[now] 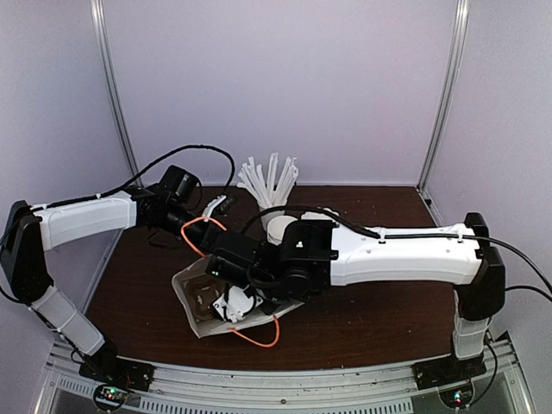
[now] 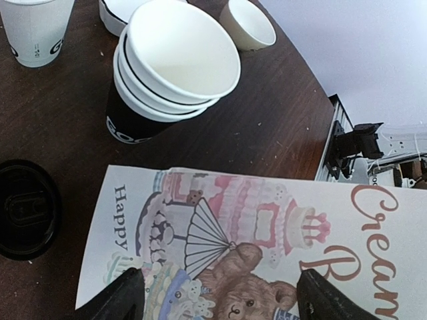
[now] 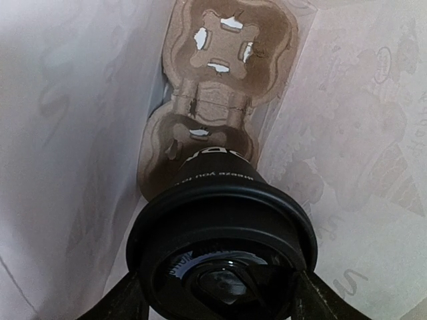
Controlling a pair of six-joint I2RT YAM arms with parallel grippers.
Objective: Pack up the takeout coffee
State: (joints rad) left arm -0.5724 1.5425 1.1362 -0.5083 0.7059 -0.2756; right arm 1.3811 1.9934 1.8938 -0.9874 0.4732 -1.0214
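The takeout coffee (image 3: pixel 220 200), a black cup with white lettering and a black lid, is held in my right gripper (image 3: pixel 217 297). The fingers press on both sides of its lid. The cup hangs inside a white printed paper bag (image 3: pixel 80 133), just above the near socket of a brown cardboard cup carrier (image 3: pixel 227 40) at the bag's bottom. From above, the right gripper (image 1: pixel 231 304) reaches into the bag (image 1: pixel 191 289), and the cup is hidden there. My left gripper (image 2: pixel 220 297) is open, its fingers wide apart over the bag's printed side (image 2: pixel 267 220). It sits at the bag's far edge (image 1: pixel 220 207).
Beyond the bag stand stacked white paper cups in a black cup (image 2: pixel 173 67), a white cup (image 2: pixel 37 30), a cream bowl (image 2: pixel 247 23) and a loose black lid (image 2: pixel 23 207). A cup of white straws (image 1: pixel 269 181) stands at the back. The bag's orange handles (image 1: pixel 259 338) lie loose.
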